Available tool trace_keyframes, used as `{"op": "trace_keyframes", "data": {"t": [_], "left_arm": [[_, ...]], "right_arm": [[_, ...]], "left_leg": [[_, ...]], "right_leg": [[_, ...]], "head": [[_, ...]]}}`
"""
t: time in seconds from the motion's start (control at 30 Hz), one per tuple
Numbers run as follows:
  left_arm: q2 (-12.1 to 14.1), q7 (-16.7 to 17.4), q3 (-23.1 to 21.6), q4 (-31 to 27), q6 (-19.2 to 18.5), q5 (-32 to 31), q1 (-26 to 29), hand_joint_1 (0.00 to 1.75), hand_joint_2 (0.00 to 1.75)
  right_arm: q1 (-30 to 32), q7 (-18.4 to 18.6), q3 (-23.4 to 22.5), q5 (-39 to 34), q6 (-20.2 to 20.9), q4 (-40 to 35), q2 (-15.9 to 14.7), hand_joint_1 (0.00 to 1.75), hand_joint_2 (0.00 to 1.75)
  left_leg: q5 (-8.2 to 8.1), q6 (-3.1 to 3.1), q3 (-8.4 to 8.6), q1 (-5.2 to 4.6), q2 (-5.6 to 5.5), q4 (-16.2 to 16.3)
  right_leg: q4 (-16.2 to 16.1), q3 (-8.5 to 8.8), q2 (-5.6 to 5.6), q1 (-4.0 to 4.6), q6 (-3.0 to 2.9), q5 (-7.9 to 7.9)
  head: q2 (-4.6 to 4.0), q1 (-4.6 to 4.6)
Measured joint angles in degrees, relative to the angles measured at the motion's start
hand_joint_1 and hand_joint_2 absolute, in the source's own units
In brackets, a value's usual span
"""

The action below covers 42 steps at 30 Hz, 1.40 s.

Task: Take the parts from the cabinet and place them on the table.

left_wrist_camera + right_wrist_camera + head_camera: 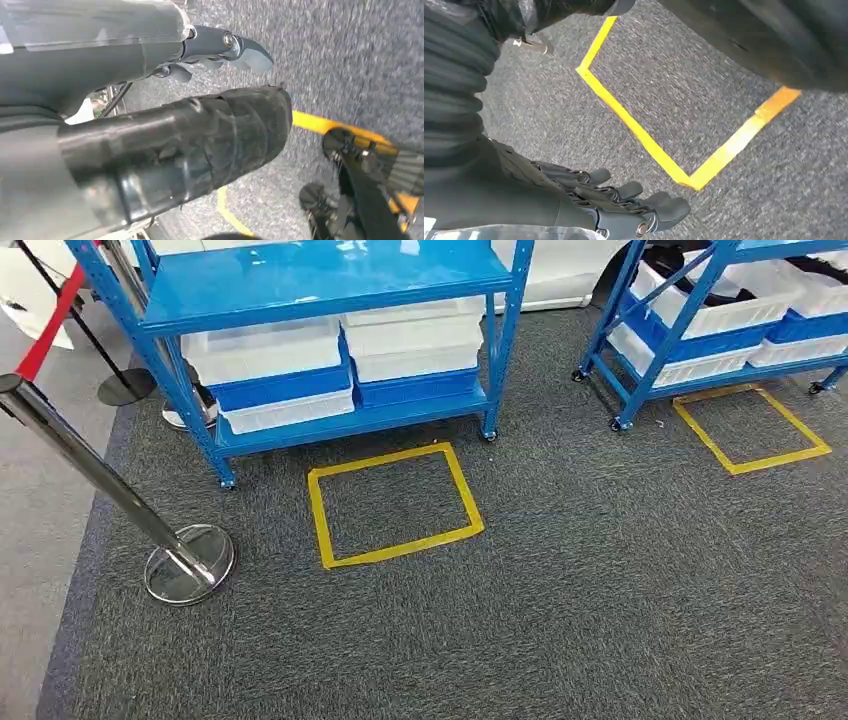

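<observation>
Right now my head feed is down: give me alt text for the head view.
A blue shelving cabinet holding stacked white and blue bins stands ahead on grey carpet, a yellow tape square on the floor before it. A second blue rack stands right, a chrome stanchion left.

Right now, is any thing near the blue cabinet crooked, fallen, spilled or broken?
Nothing stands out. The white and blue bins sit stacked on the blue cabinet shelf, the yellow tape square on the carpet is whole, and the chrome barrier post stands on its base.
</observation>
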Motion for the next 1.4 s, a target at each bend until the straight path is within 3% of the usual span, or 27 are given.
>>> {"op": "trace_keyframes", "data": {"t": [0.03, 0.1, 0.13, 0.23, 0.3, 0.33, 0.43, 0.47, 0.5, 0.53, 0.6, 0.63, 0.67, 0.77, 0.83, 0.87, 0.93, 0.97, 1.0, 1.03, 1.13, 1.17, 1.2, 1.27, 1.33, 1.37, 1.4], "left_arm": [[0.02, 0.04, 0.0, 0.0, 0.02, -0.02, -0.01, 0.0, 0.0], [0.04, 0.04, 0.0, 0.0, 0.04, -0.02, -0.1, 0.0, 0.0], [0.04, 0.04, 0.0, 0.0, 0.04, 0.0, -0.07, 0.0, 0.0], [0.17, 0.04, 0.02, 0.0, 0.07, 0.0, -0.2, 0.0, 0.0], [0.42, 0.04, 0.0, -0.04, 0.11, -0.02, -0.3, 0.0, 0.0], [0.26, 0.09, 0.0, -0.02, 0.02, 0.0, -0.27, 0.0, 0.0], [0.46, 0.11, 0.02, -0.02, 0.11, 0.0, -0.27, 0.0, 0.0], [0.52, 0.11, 0.02, -0.02, 0.11, 0.0, -0.27, 0.0, 0.0], [0.59, 0.11, 0.02, -0.02, 0.11, -0.02, -0.26, 0.0, 0.0], [0.61, 0.11, 0.02, -0.02, 0.11, 0.0, -0.24, 0.0, 0.0], [0.61, 0.11, 0.02, -0.02, 0.11, 0.0, -0.1, 0.0, 0.0], [0.61, 0.11, 0.02, -0.02, 0.11, 0.0, -0.12, 0.0, 0.0], [0.59, 0.11, 0.02, -0.02, 0.11, 0.0, -0.14, 0.0, 0.0], [0.63, 0.11, 0.02, -0.02, 0.11, 0.0, -0.19, 0.0, 0.0], [0.63, 0.11, 0.02, -0.02, 0.11, 0.0, -0.28, 0.0, 0.0], [0.63, 0.11, 0.02, -0.02, 0.11, -0.02, -0.3, 0.0, 0.0], [0.63, 0.11, 0.02, -0.02, 0.11, 0.0, -0.28, 0.0, 0.0], [0.63, 0.11, 0.02, -0.02, 0.11, 0.0, -0.26, 0.0, 0.0], [0.63, 0.11, 0.02, -0.02, 0.11, 0.0, -0.25, 0.0, 0.0], [0.63, 0.11, 0.02, -0.02, 0.11, 0.0, -0.25, 0.0, 0.0], [0.61, 0.11, 0.02, -0.02, 0.11, 0.0, -0.26, 0.0, 0.0], [0.46, 0.11, 0.02, -0.02, 0.11, 0.0, -0.23, 0.0, 0.0], [0.48, 0.11, 0.02, -0.02, 0.11, 0.0, -0.28, 0.0, 0.0], [0.5, 0.11, 0.02, -0.02, 0.11, 0.0, -0.31, 0.0, 0.0], [0.77, 0.09, 0.02, -0.09, 0.13, 0.0, -0.34, 0.0, 0.0], [0.59, 0.11, 0.02, -0.07, 0.04, 0.0, -0.33, 0.0, 0.0], [0.59, 0.11, 0.02, -0.07, 0.04, 0.0, -0.34, 0.0, 0.0]], "right_arm": [[0.0, 0.04, 0.02, 0.0, 0.13, 0.02, -0.02, 0.0, 1.75], [-0.04, 0.04, 0.07, 0.0, 0.2, 0.02, -0.11, 0.0, 1.75], [-0.08, 0.04, 0.07, 0.0, 0.22, 0.02, -0.17, 0.0, 1.75], [-0.19, 0.07, 0.2, 0.0, 0.24, 0.02, -0.2, 0.0, 1.75], [-0.18, 0.07, 0.31, 0.0, 0.17, 0.02, -0.11, 0.0, 1.75], [-0.18, 0.07, 0.35, 0.0, 0.17, 0.02, -0.11, 0.0, 1.75], [-0.16, 0.07, 0.44, 0.0, 0.17, 0.02, -0.09, 0.0, 1.75], [-0.14, 0.07, 0.44, 0.0, 0.17, 0.02, -0.09, 0.0, 1.75], [-0.14, 0.07, 0.44, 0.0, 0.17, 0.02, -0.09, 0.0, 1.75], [-0.15, 0.07, 0.44, 0.0, 0.17, 0.02, -0.09, 0.0, 1.75], [-0.17, 0.07, 0.44, 0.0, 0.17, 0.02, -0.09, 0.0, 1.75], [-0.16, 0.07, 0.44, 0.0, 0.17, 0.02, -0.09, 0.0, 1.75], [-0.18, 0.07, 0.44, 0.0, 0.15, 0.04, -0.13, 0.0, 1.75], [-0.31, 0.07, 0.44, 0.0, 0.15, 0.02, -0.13, 0.0, 1.75], [-0.32, 0.07, 0.44, 0.0, 0.15, 0.02, -0.15, 0.0, 1.75], [-0.34, 0.07, 0.44, 0.0, 0.13, 0.02, -0.15, 0.0, 1.75], [-0.31, 0.07, 0.44, 0.0, 0.13, 0.02, -0.15, 0.0, 1.75], [-0.26, 0.07, 0.44, 0.0, 0.13, 0.02, -0.15, 0.0, 1.75], [-0.25, 0.07, 0.44, 0.0, 0.13, 0.02, -0.15, 0.0, 1.75], [-0.18, 0.07, 0.44, 0.0, 0.13, 0.04, -0.15, 0.0, 1.75], [-0.17, 0.07, 0.44, 0.0, 0.13, 0.04, -0.2, 0.0, 1.75], [-0.23, 0.09, 0.44, 0.0, 0.13, 0.04, -0.48, 0.0, 1.75], [-0.26, 0.09, 0.46, 0.0, 0.13, 0.04, -0.44, 0.0, 1.75], [-0.3, 0.07, 0.46, 0.0, 0.15, 0.04, -0.44, 0.0, 1.75], [-0.24, 0.07, 0.48, 0.0, 0.17, 0.04, -0.19, 0.0, 1.75], [-0.24, 0.07, 0.46, 0.0, 0.15, 0.07, -0.29, 0.0, 1.75], [-0.27, 0.07, 0.48, 0.0, 0.17, 0.06, -0.28, 0.0, 1.75]], "left_leg": [[-0.09, -0.1, 0.07, -0.01, -0.18, 0.14], [-0.62, -0.48, 0.16, -0.02, -0.42, 0.9], [-0.84, -0.73, -0.15, -0.05, -0.4, 1.14], [-1.06, -1.67, -0.41, -0.2, -0.46, 1.39], [-1.42, -2.24, -0.32, -0.24, -0.5, 1.64], [-2.66, -2.68, -0.8, -0.12, -0.24, 3.16], [-9.06, -3.7, -6.65, 0.6, -0.2, 15.33], [-9.84, -3.95, -8.31, 0.83, -0.2, 18.62], [-9.15, -4.11, -8.61, 1.01, -0.18, 19.08], [-6.96, -4.27, -7.48, 1.2, -0.16, 16.51], [-1.42, -4.53, -2.6, 1.51, 0.04, 6.45], [-0.09, -4.66, -0.53, 1.7, 0.4, 1.6], [-0.74, -4.57, -0.37, 1.08, 0.31, 1.12], [-0.49, -3.2, -0.65, 0.79, -0.12, 1.22], [0.21, -2.03, -0.13, 1.18, -0.09, 0.22], [0.29, -1.46, -0.19, 1.12, -0.01, 0.14], [0.26, -0.97, -0.42, 0.79, 0.08, 0.22], [0.22, -0.9, -0.46, 0.53, 0.04, 0.28], [0.16, -0.81, -0.47, 0.36, -0.04, 0.35], [0.09, -0.71, -0.4, 0.08, -0.23, 0.47], [-0.31, -0.67, -0.13, -0.32, -0.56, 0.89], [-0.46, -0.82, -0.38, -0.48, -0.54, 1.07], [-0.6, -1.12, -0.49, -0.58, -0.66, 1.31], [-0.47, -1.68, -0.49, -0.34, -0.61, 1.06], [-1.06, -2.17, -0.31, -0.53, -0.65, 1.42], [-2.45, -2.63, -0.95, -0.55, -0.41, 3.12], [-5.08, -3.04, -3.0, -0.11, -0.31, 7.38]], "right_leg": [[-2.7, 1.23, 0.0, 0.0, -0.05, 2.16], [-13.34, 6.42, 0.14, 0.04, -0.51, 7.66], [-14.55, 6.97, 0.37, 0.19, -1.05, 6.53], [-15.07, 6.9, 0.31, 0.6, -1.57, 7.03], [-15.98, 7.16, 0.1, -0.09, -2.4, 7.57], [-16.35, 7.38, -0.01, -0.1, -2.68, 7.71], [-16.38, 7.22, -0.32, -0.16, -2.89, 7.79], [-16.36, 7.21, -0.43, -0.23, -2.87, 7.77], [-16.35, 7.26, -0.45, -0.34, -2.82, 7.74], [-16.34, 7.38, -0.45, -0.52, -2.64, 7.64], [-16.28, 7.8, -0.44, -0.95, -2.2, 7.4], [-16.24, 7.93, -0.47, -1.01, -1.78, 7.26], [-16.11, 7.89, -0.48, -0.68, -1.26, 7.16], [-16.67, 8.03, -0.5, -0.71, -0.08, 7.61], [-15.77, 8.01, -0.36, -0.96, 0.46, 6.69], [-13.33, 6.73, -0.29, -0.87, 0.36, 4.77], [-4.08, 2.3, -0.13, -0.61, 0.32, 0.2], [-0.2, 0.34, -0.06, -0.51, 0.27, -0.98], [1.1, -0.37, -0.04, -0.43, 0.2, -0.81], [-0.2, 0.05, -0.01, -0.28, -0.13, 0.99], [-14.12, 6.54, 0.35, 0.48, -1.8, 8.2], [-15.23, 6.98, 0.5, 0.83, -2.25, 7.27], [-15.73, 6.85, 0.18, 0.85, -1.96, 7.77], [-15.78, 6.84, 0.22, 1.19, -2.09, 7.8], [-17.05, 7.42, -0.15, 0.15, -2.59, 8.42], [-17.34, 7.55, -0.16, 0.02, -2.94, 8.54], [-17.35, 7.43, -0.27, 0.03, -3.04, 8.59]], "head": [[0.0, 0.0], [0.0, 0.0], [0.0, 0.0], [0.0, -0.02], [0.0, 0.0], [0.0, -0.07], [0.0, -0.04], [0.0, -0.07], [0.0, -0.04], [0.0, -0.04], [0.0, -0.04], [0.0, -0.04], [0.0, -0.07], [0.0, -0.02], [0.0, -0.02], [0.0, 0.04], [0.0, 0.0], [0.0, 0.0], [0.0, 0.0], [0.0, 0.02], [0.0, 0.0], [0.0, -0.02], [0.0, 0.02], [0.0, 0.0], [0.0, 0.02], [0.0, -0.22], [0.0, -0.2]]}}
